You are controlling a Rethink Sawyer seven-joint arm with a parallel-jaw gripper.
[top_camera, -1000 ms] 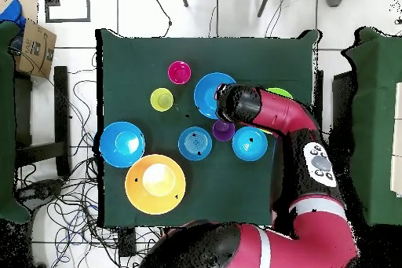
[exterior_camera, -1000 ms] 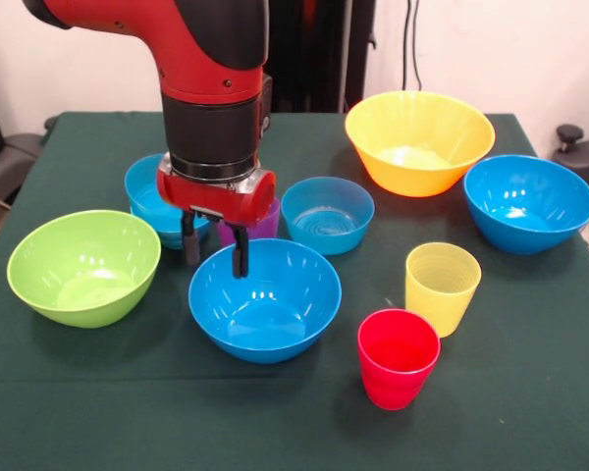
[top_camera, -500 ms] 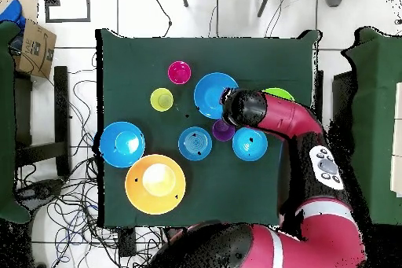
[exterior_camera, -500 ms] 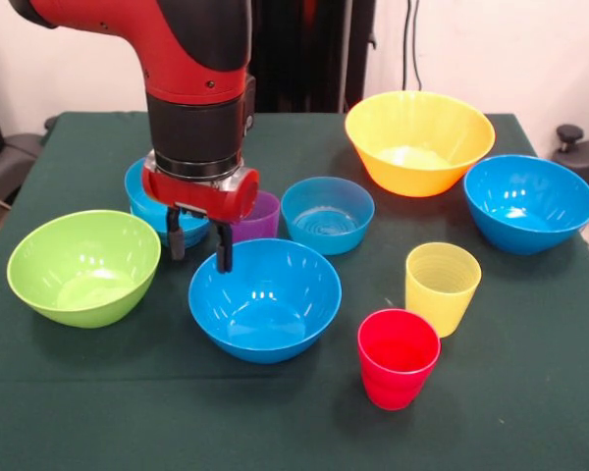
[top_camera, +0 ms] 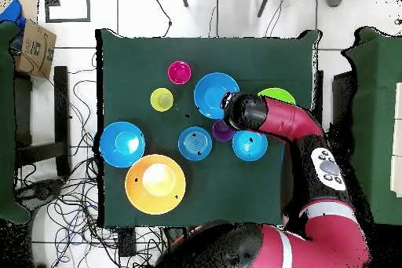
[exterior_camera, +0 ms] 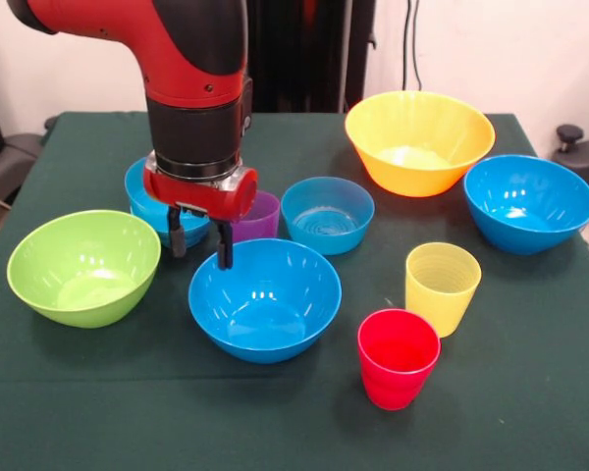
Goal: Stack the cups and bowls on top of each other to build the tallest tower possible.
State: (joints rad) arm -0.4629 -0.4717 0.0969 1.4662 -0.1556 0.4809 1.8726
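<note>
No tower yet.
I had shifted the tool (exterior_camera: 198, 247), released and empty, off the large blue bowl (exterior_camera: 265, 299) toward the purple cup (exterior_camera: 260, 214).

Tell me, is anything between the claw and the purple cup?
Nothing visible. The open claw hangs beside the purple cup, just left of it in the front view, above the rim of the nearest big blue bowl.

The bowls, such as the big yellow bowl (exterior_camera: 419, 140) at the back, are smooth glossy plastic, the yellow cup (exterior_camera: 442, 287) looks ribbed and translucent, and the surface (exterior_camera: 530, 392) wears a matt, slightly creased dark green cloth.
</note>
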